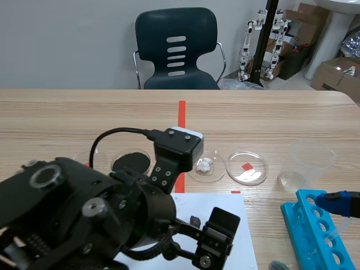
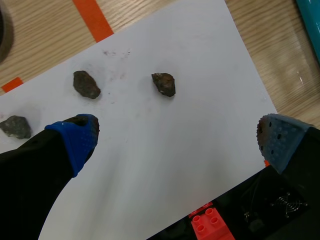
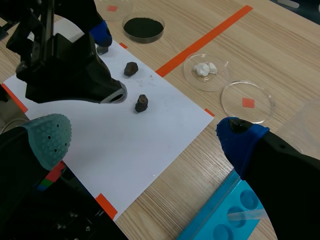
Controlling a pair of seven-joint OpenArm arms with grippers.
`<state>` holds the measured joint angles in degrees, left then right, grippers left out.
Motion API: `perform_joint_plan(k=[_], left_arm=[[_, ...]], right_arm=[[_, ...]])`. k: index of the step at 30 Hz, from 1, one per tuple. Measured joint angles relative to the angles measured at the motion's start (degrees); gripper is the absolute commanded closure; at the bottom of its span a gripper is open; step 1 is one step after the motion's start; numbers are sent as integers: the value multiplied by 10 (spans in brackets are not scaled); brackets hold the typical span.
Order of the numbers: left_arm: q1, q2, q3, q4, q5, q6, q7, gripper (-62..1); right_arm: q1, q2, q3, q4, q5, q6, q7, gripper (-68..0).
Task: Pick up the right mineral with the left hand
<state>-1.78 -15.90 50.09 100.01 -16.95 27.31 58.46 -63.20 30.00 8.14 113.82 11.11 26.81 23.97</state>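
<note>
1. Left wrist view: the left gripper hangs over the paper with its fingers spread wide and nothing between them. A red brick shows under it.
2. The right mineral, a dark brown lump, lies on the paper ahead of the left gripper. It sits between the lines of the two fingers and touches neither.
3. The middle mineral lies just ahead of the blue pad. The greyer left mineral sits beside that same finger.
4. The right gripper is spread too and holds nothing. It is above the blue rack, at the paper's right side.
5. Past the paper, three dishes stand in a row: a black dish of dark powder, a clear dish with pale bits, and a clear dish showing a red square. An orange tape line runs between the first two.
6. A beaker stands right of the dishes, near the rack's far end.
7. A dark chair stands behind the table's far edge.
</note>
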Motion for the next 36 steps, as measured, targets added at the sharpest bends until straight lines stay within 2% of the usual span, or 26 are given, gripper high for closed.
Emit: perform_joint_plan(k=[4,11,12,14,15,23,36], left_arm=[[-46,25,28,-42,2,1,29,-623],[-109,75,63,-127,1,2,31,-623],[-115,83,63,-139,-1,7,31,-623],[-123,97,63,-162,-5,43,31,-623],[-127,101,61,-172,-5,47,37,-623],[-157,133,60,-237,-5,46,76,-623],[-170,169,60,-324,-5,43,69,-623]], right_arm=[[0,0,0,0,0,0,0,-604],[0,0,0,0,0,0,0,-604],[0,0,0,0,0,0,0,-604],[0,0,0,0,0,0,0,-604],[0,0,0,0,0,0,0,-604],[0,0,0,0,0,0,0,-604],[0,0,0,0,0,0,0,-604]])
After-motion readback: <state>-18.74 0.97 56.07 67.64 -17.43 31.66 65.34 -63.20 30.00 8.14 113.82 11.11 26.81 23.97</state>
